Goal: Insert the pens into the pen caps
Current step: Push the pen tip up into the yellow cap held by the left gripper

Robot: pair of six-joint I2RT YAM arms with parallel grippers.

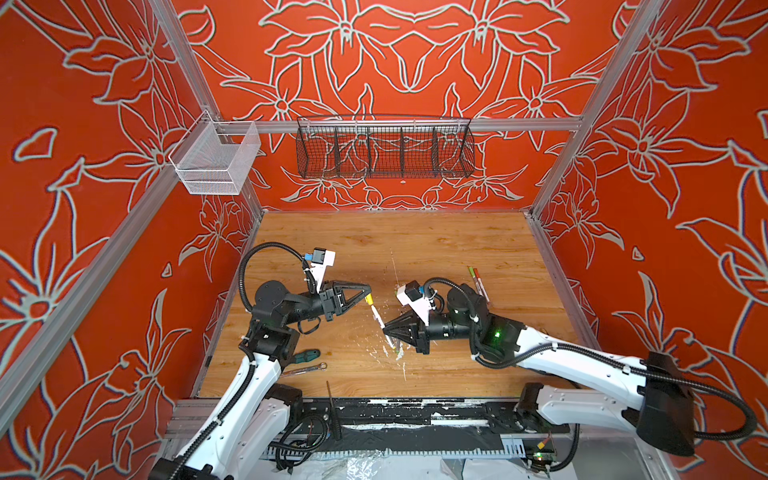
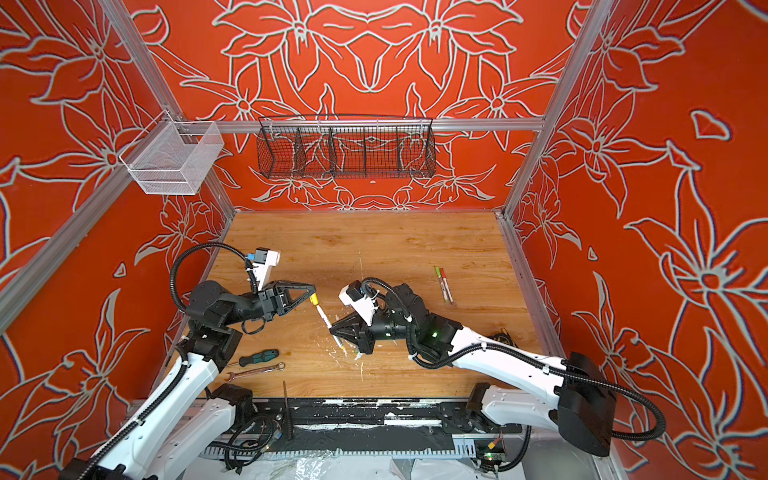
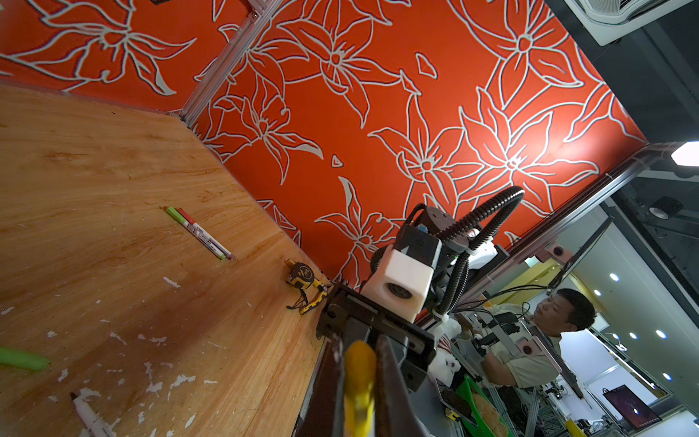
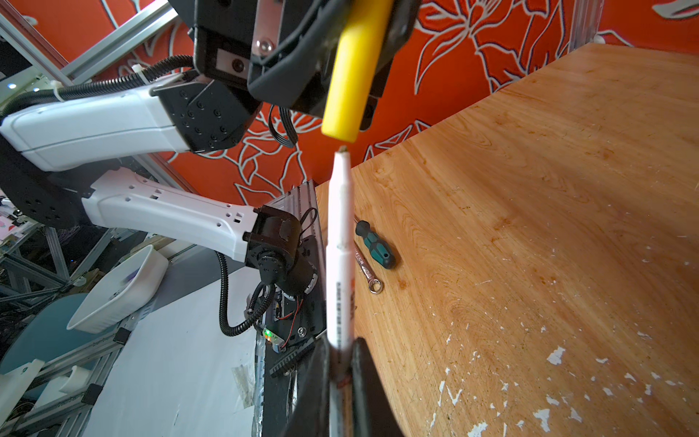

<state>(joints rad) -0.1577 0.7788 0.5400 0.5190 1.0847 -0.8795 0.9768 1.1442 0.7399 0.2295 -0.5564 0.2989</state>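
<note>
Left gripper (image 1: 367,289) is clamped on the yellow cap (image 4: 350,83), held above the table (image 1: 457,249) near its middle. Right gripper (image 1: 386,331) is clamped on a white pen (image 4: 340,242). The pen's bare tip points at the cap's near end, just short of it, not touching. Two capped pens (image 1: 476,279) lie side by side farther right.

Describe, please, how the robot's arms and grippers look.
The left arm and right arm have white shells, black joints and black ribbed conduits. The left gripper and right gripper are black, triangular, open-framed. The right arm shows a green light.
</note>
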